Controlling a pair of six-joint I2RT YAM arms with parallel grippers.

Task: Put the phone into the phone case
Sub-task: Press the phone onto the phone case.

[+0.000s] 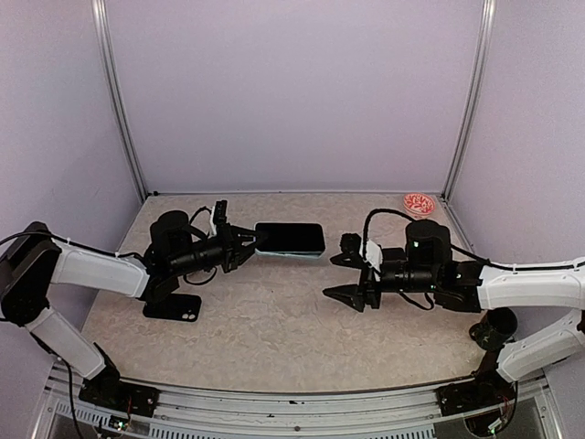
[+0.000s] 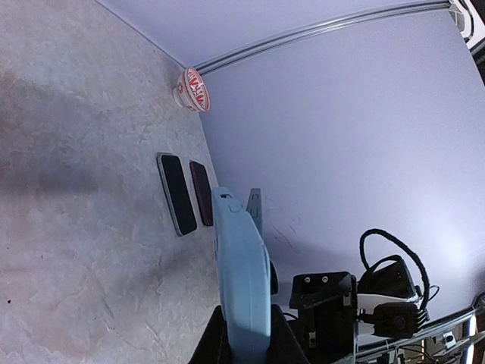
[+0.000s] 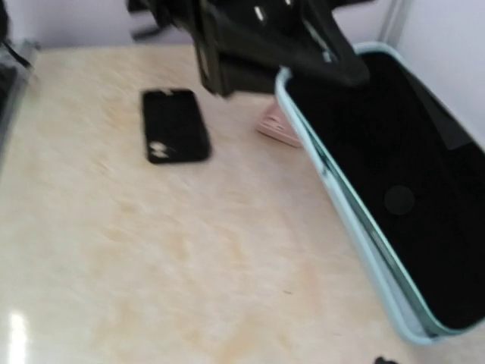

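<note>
The pale marbled counter fills the floor of the booth, with lilac walls on three sides. The left arm reaches in from the left edge and the right arm from the right, so their ends face each other across the middle. The left gripper is pinching the phone by its left short end. The phone is a black-screened slab with a light blue rim, held screen-up and pointing toward the right arm. In the left wrist view the phone shows edge-on between the two fingers, and in the right wrist view it hangs above the counter rather than lying on it. The right gripper is spread wide and holds nothing; it sits near the phone's right end, slightly nearer the arm bases and apart from it. A black phone lies flat on the counter below the left forearm, well apart from the held phone; the right wrist view shows it lying near a pink thing. A small red-and-white bowl stands in the far right corner.
</note>
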